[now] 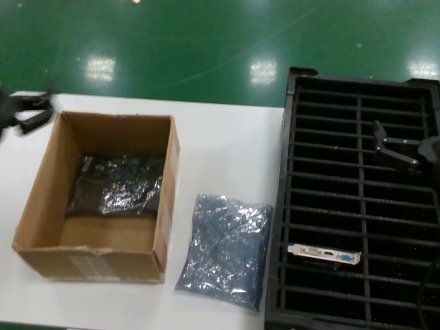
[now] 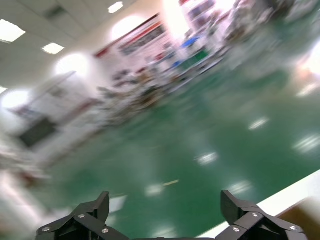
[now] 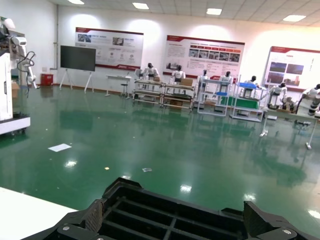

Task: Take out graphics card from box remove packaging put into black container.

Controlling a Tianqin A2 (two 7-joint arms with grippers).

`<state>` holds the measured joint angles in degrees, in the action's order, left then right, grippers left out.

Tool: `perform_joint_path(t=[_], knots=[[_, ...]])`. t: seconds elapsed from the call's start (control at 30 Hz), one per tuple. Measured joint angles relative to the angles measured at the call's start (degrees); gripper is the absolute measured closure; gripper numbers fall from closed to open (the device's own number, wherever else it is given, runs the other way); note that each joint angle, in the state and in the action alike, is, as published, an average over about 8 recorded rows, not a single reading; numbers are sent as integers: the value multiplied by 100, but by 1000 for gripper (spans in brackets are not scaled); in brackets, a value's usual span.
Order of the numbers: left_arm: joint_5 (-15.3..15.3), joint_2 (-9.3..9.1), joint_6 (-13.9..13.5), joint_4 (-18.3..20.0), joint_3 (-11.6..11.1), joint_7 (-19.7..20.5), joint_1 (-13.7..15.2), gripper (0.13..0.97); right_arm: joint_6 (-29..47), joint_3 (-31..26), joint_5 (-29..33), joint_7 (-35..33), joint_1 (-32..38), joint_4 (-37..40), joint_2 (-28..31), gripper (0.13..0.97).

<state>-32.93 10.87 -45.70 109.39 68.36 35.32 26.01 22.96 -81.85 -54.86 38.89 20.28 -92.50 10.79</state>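
The graphics card stands in a slot of the black container [image 1: 357, 103], toward its near end; only its silver end bracket [image 1: 323, 254] with a blue port shows. The empty silvery-grey packaging bag [image 1: 223, 251] lies flat on the white table between the cardboard box [image 1: 41, 179] and the container. My right gripper [image 1: 388, 146] hangs open and empty above the container's far half; its wrist view shows the container's far rim [image 3: 170, 210] between its fingers. My left gripper [image 1: 38, 110] is open and empty, just outside the box's far left corner.
A second crinkled silvery bag [image 1: 117, 184] with something dark in it lies on the box's floor. The white table [image 1: 227, 144] ends at a green floor beyond. The left wrist view shows the room's floor, walls and ceiling lights, and a strip of table edge [image 2: 295, 192].
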Motion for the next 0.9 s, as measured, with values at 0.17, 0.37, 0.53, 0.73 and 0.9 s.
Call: perform_joint_path(t=[0.17,0.37,0.53,0.73,0.9], knots=[[167,-91,534,31,-78,-473,-202,303,-54,-23,-113,-90,-48,2,15,129],[-331,-29,736,-88,95,-613,-335,244,-196,-84,-413,-332,-173,7,55,129],[-804,18,1005,-207,252,-819,-493,200,-344,-147,-724,-584,-304,13,96,129],[-1376,75,1333,-351,443,-1068,-688,152,-524,-224,-1101,-887,-463,19,146,129],[-1866,123,1614,-474,607,-1282,-853,137,-678,-290,-1425,-1148,-599,25,189,129]])
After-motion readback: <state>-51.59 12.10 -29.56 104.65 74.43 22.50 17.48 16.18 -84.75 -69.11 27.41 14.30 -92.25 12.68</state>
